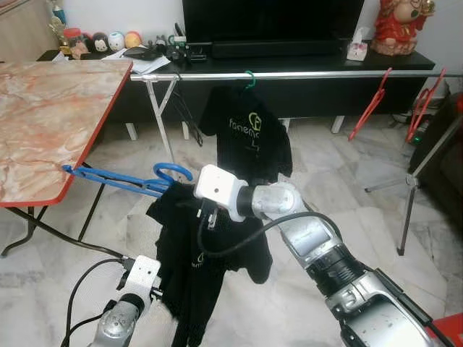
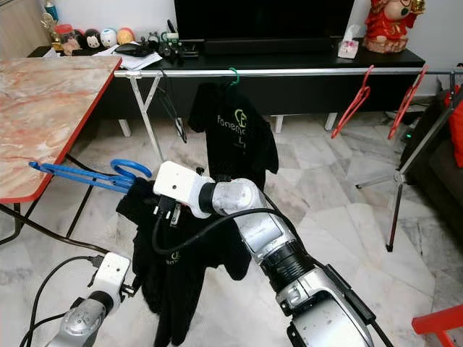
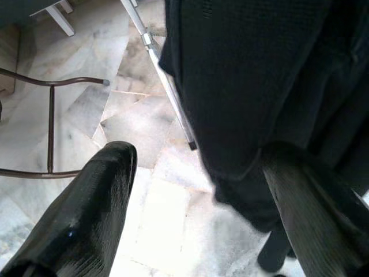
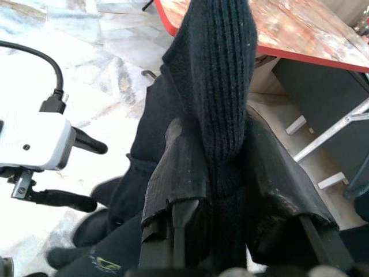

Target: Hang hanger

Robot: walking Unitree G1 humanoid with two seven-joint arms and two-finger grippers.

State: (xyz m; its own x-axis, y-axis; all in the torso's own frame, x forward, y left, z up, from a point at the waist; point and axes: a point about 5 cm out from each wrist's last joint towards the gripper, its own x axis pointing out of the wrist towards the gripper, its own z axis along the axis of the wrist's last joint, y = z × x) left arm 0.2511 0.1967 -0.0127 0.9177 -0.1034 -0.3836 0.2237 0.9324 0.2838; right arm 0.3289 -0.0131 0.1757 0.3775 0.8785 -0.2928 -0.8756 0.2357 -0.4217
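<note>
Blue hanger (image 1: 130, 181) carries black shirt (image 1: 195, 267); my right gripper (image 4: 222, 167) pinches its collar, left gripper (image 3: 196, 190) spread beside the hem.

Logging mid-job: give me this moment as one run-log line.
right tool: shut on black T-shirt with blue plastic hanger | left tool: open, low beside shirt | silver metal rail: hanger not yet hung
</note>
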